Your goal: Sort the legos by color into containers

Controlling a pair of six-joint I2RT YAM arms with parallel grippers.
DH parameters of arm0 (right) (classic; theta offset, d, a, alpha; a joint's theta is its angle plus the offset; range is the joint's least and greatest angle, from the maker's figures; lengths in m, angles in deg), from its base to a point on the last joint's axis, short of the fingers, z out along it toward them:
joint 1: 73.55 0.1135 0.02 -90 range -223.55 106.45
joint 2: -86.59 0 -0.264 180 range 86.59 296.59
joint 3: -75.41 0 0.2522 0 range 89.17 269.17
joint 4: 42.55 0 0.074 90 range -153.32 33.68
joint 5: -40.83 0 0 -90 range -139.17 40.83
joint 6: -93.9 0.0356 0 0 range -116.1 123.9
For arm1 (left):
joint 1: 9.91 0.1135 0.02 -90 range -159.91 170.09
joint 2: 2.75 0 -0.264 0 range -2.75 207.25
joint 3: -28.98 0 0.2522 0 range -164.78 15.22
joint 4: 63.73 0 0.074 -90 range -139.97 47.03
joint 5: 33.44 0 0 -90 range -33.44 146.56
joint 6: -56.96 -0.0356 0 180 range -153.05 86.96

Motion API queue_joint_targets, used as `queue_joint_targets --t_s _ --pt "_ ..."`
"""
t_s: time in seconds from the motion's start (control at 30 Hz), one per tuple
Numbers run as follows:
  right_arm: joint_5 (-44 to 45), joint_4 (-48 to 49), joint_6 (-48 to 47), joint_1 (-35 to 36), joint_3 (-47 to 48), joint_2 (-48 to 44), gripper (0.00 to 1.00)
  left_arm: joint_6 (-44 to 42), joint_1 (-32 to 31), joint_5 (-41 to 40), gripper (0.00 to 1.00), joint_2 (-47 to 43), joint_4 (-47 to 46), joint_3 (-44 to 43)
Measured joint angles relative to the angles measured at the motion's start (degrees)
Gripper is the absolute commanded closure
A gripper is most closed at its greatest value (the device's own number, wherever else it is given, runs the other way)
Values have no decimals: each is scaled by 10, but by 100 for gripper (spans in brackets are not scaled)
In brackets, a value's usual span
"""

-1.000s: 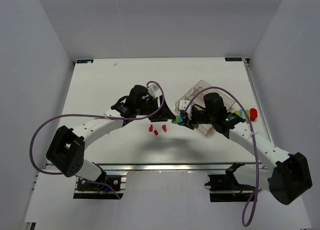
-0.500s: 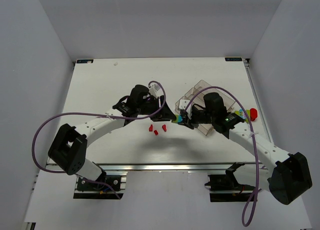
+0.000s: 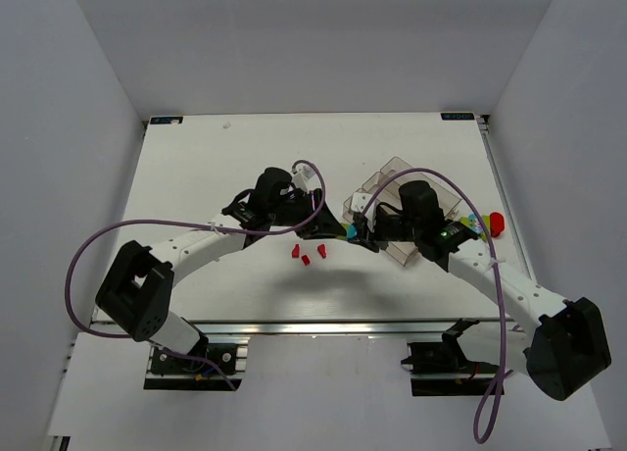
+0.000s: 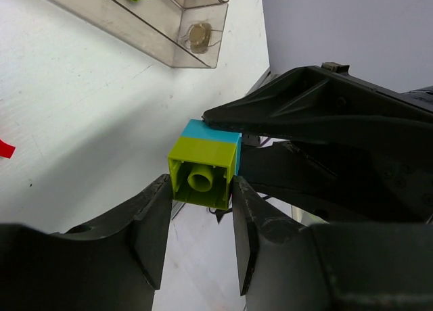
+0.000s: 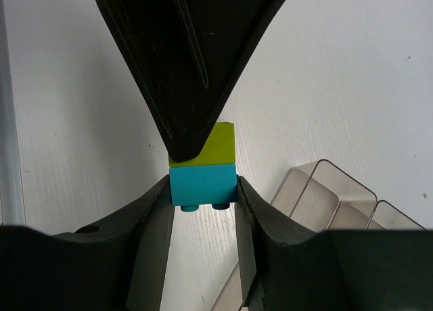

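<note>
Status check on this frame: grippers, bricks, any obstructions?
Left gripper shut on green brick. Right gripper shut on cyan brick; bricks stuck together. Red bricks loose on table, nothing blocking.

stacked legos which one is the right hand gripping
The cyan brick: the right hand clamps its sides, while the yellow-green brick stuck to it sits in the left hand.
</note>
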Motion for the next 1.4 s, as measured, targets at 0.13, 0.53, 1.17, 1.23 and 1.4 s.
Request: queue_joint_targets --t_s 0.13,0.53,1.17,1.23,1.4 --pt "0 3 5 0 -2 1 100 6 1 3 57 2 -10 5" --pt "5 10 16 -2 -13 1 100 25 4 22 100 18 -43 17" --pt "9 33 17 -5 -31 -11 100 23 13 34 100 17 -46 22" --pt "7 37 17 -6 -31 -12 100 23 15 35 100 16 -46 22" --pt "6 44 20 -9 -31 -12 100 21 19 38 100 16 -42 16"
